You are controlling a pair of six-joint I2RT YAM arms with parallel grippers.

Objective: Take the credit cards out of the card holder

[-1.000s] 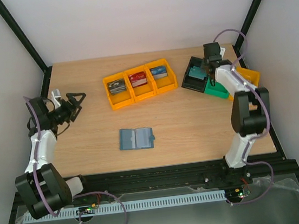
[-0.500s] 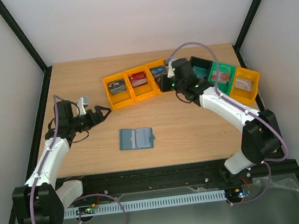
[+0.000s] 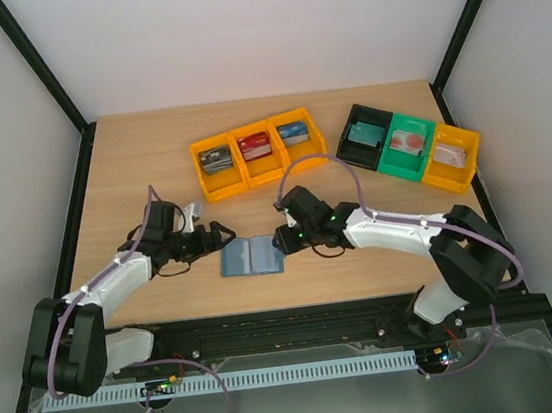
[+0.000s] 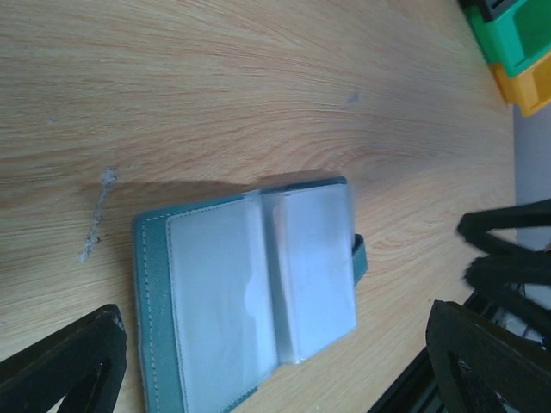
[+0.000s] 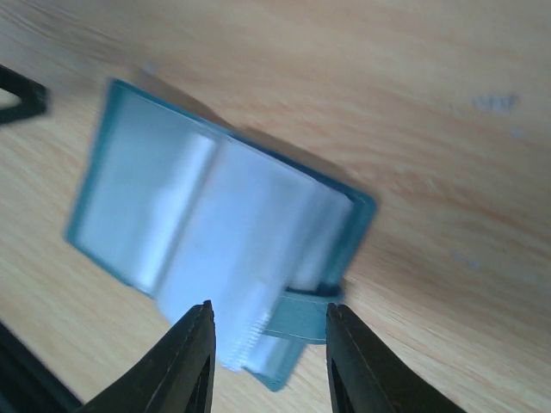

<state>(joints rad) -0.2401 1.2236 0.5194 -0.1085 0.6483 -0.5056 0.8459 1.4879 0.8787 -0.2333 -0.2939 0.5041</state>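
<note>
The teal card holder [image 3: 252, 257] lies open and flat on the table, pale clear sleeves facing up [image 4: 250, 301] [image 5: 215, 215]. I see no card in the sleeves. My left gripper [image 3: 217, 236] is low at its left edge, jaws wide open and empty [image 4: 275, 314]. From the right, my right gripper [image 3: 278, 238] hovers over the holder's edge, partly open [image 5: 269, 308], with the snap tab [image 5: 303, 325] and a sleeve corner between its fingertips, not gripped. Credit cards [image 3: 254, 146] lie in the bins at the back.
Three joined yellow bins [image 3: 302, 155] stand behind the holder, each with a card. A black [image 3: 353, 155], a green [image 3: 394, 167] and a yellow bin [image 3: 441, 178] sit at the back right, also with cards. The left wrist view catches the green bin [image 4: 516, 43].
Both arms have swung in to the card holder: the left from the table's left side, the right from the back-right bins. The right jaws have spread wider.
</note>
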